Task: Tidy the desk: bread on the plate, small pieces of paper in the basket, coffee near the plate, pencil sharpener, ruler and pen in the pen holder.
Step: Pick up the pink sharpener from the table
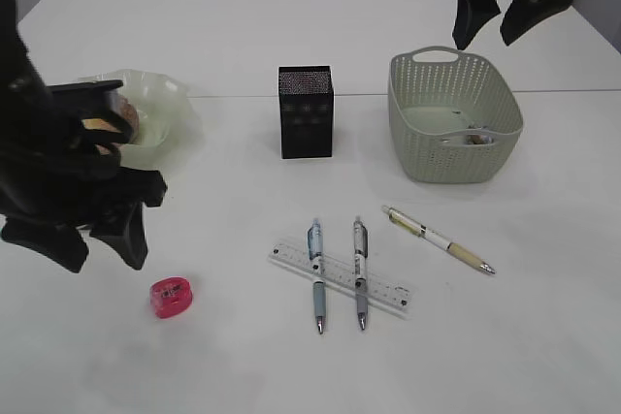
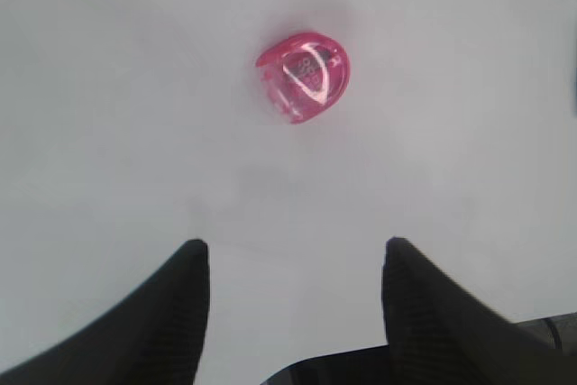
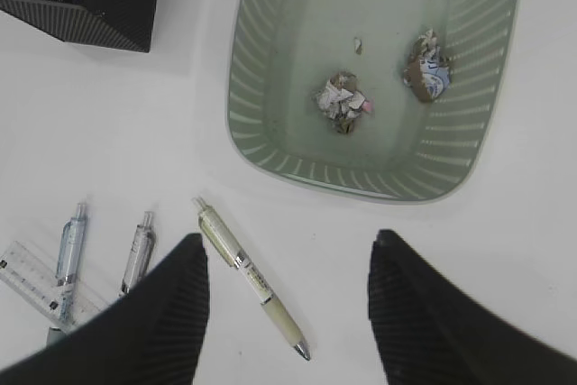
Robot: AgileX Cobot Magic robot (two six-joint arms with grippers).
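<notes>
The pink translucent pencil sharpener is a small rounded puck lying flat on the desk at front left, apart from everything else. The left gripper hangs above it with jaws apart, holding nothing.

The clear ruler lies on a slant, its long axis running from upper left to lower right, under two grey pens that point their tips toward the front edge. A cream pen lies nearer the basket, tip aimed right and forward.

Both paper balls sit inside the basket. The right gripper is spread wide, empty, above it.
</notes>
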